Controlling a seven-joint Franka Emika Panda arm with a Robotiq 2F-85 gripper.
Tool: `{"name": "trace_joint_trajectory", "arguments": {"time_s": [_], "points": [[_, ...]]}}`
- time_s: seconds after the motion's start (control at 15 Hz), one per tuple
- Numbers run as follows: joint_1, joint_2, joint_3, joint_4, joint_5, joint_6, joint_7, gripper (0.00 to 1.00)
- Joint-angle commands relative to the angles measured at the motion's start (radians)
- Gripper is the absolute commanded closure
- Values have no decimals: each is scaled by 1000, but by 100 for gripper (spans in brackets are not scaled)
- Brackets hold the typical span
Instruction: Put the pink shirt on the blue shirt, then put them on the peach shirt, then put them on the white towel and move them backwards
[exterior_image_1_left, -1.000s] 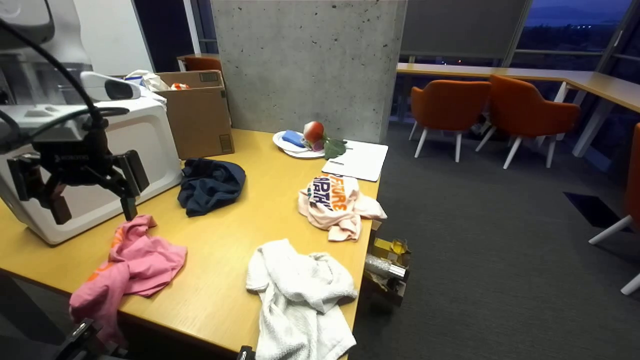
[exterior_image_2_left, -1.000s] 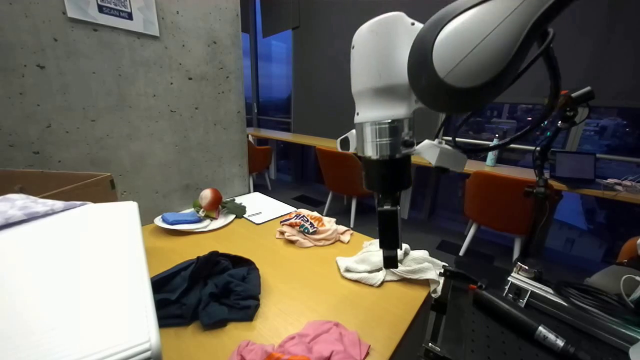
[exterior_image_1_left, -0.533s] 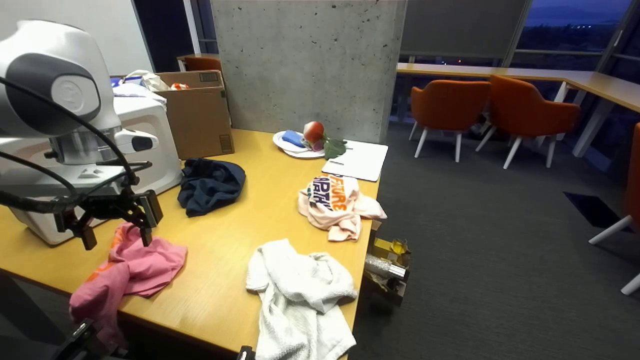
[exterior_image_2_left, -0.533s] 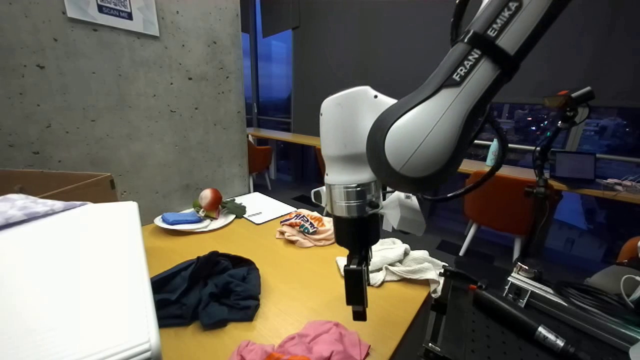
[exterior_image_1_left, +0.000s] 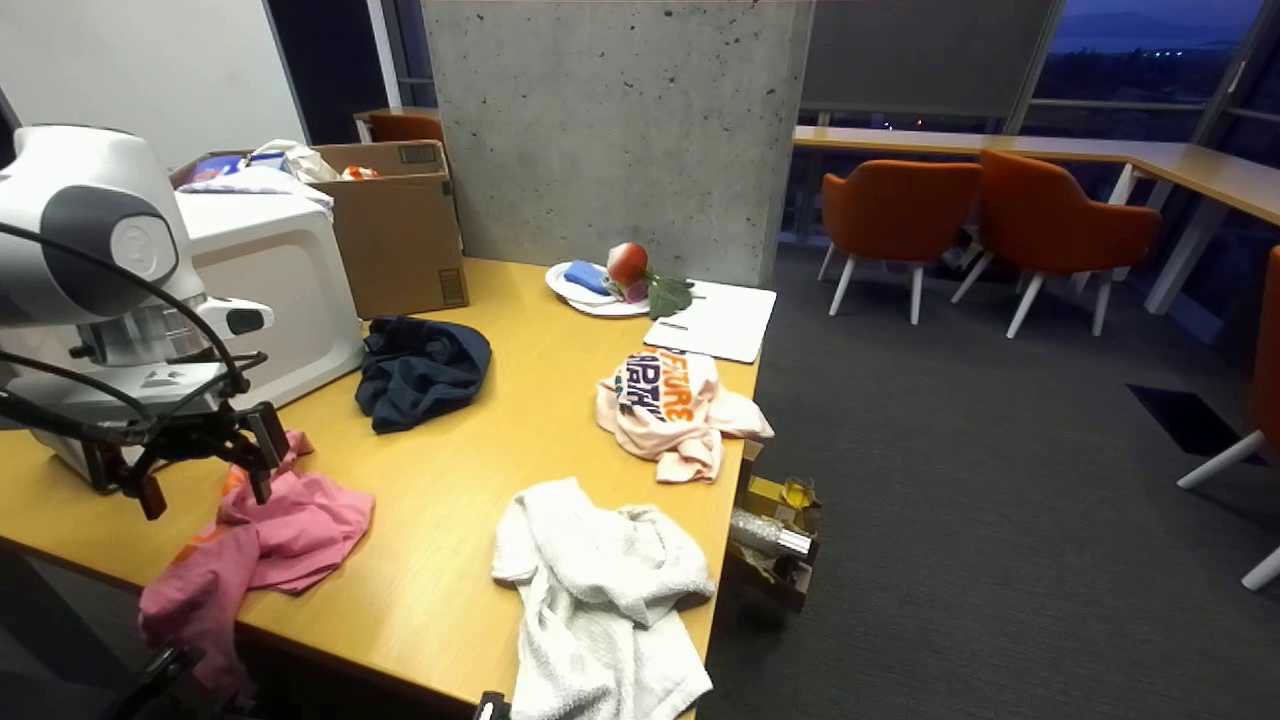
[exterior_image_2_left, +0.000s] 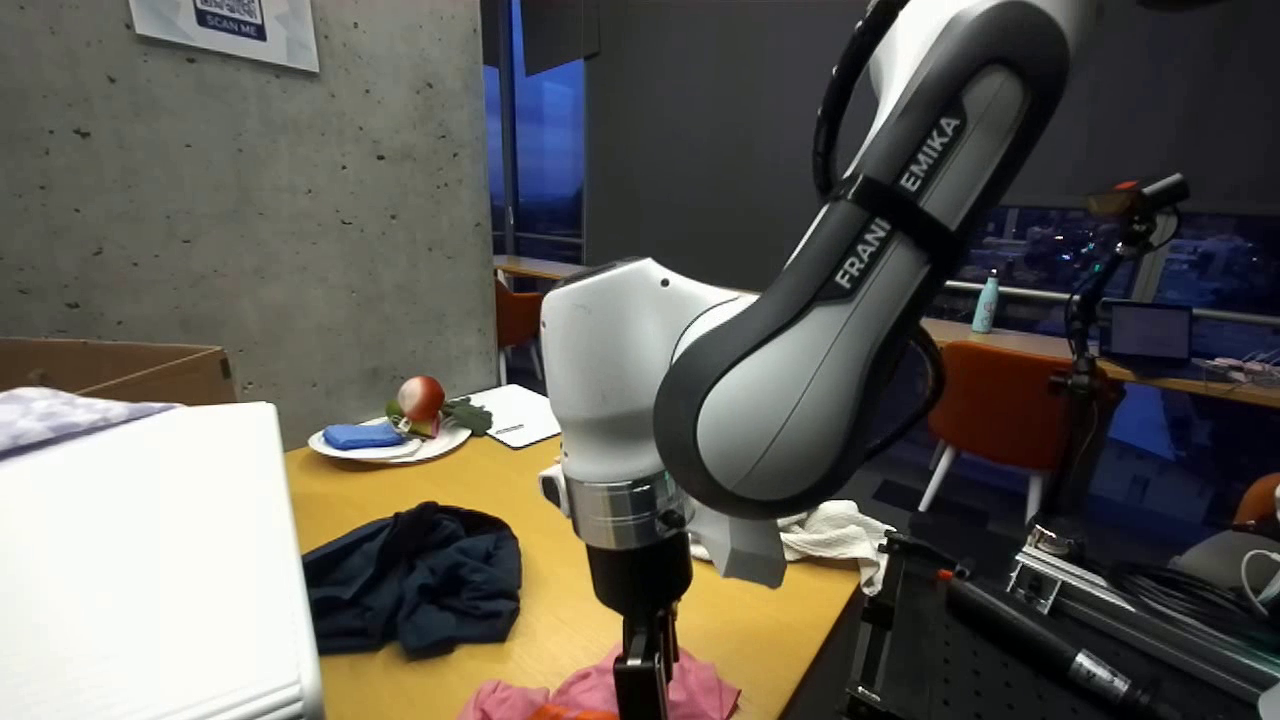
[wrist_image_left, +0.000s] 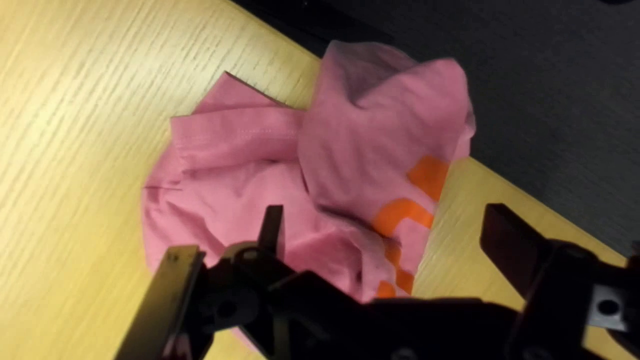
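Yellow table (exterior_image_1_left: 440, 560) with a concrete pillar (exterior_image_1_left: 610, 130) behind, seen in both exterior views; the wrist view takes in only tabletop, cloth and dark floor (wrist_image_left: 565, 110). Jaws of the gripper (wrist_image_left: 382, 222) stand wide apart, pointing down over the pink shirt (wrist_image_left: 360, 135), which lies crumpled on the table. In the wrist view one finger overlaps the cloth and its fellow bare wood; contact cannot be judged. Fingers (exterior_image_2_left: 640, 690) and part of the pink shirt run past the lower frame in an exterior view. Its overhanging end (exterior_image_1_left: 195, 620), dim at the tip, shows past the table edge in an exterior view.

Blue shirt (exterior_image_1_left: 420, 370), bunched just beside the white box (exterior_image_1_left: 285, 290) and apart from the pink shirt; in an exterior view the white box (exterior_image_2_left: 140, 560) hides one end of it. Towel (exterior_image_1_left: 600, 570), clipped by the lower frame, with the lettered peach shirt (exterior_image_1_left: 680, 410) near it. In an exterior view the arm (exterior_image_2_left: 790, 400) masks most of the towel, and the peach shirt cannot be made out. Plate (exterior_image_2_left: 448, 442) and board (exterior_image_1_left: 720, 320) appear in both exterior views; laptop (exterior_image_2_left: 1146, 340) and bottle (exterior_image_2_left: 986, 305) only in an exterior view.
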Motion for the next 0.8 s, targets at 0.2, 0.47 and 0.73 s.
{"name": "trace_joint_trajectory", "arguments": {"time_s": [0.2,0.47,0.73], "points": [[43,154,-22,137,-62,-49,32,0],[48,209,-36,204,-68,-111,53,35],[41,234,-35,255,-62,-163,53,65]]}}
